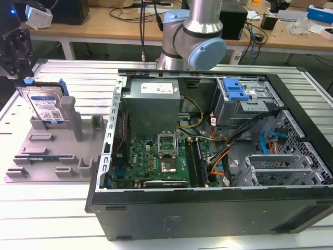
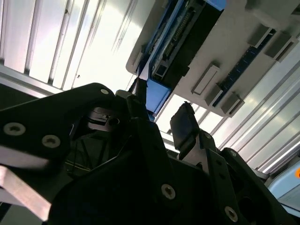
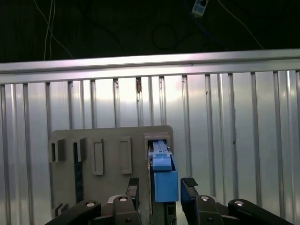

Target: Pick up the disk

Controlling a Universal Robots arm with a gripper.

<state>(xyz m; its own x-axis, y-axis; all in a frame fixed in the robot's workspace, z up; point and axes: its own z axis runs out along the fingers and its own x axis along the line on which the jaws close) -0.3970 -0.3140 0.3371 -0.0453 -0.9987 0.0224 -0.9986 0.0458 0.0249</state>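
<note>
An open black computer case (image 1: 208, 213) lay on the ribbed aluminium table (image 1: 41, 208), beside a grey plastic fixture tray (image 1: 52, 153).

In the first wrist view, the picture's edge cuts off the gripper (image 3: 161, 187), leaving just its fingertips (image 3: 190, 186) in sight, and it also cuts the near end of the disk (image 3: 164, 180). In the exterior view, the disk stands at the back corner of the grey fixture tray (image 1: 52, 166), on the exterior view's left. Upright posts hide its lower edge, and its label print is too small to read. The gripper above it is a dark shape clipped by the picture's edge.
</note>
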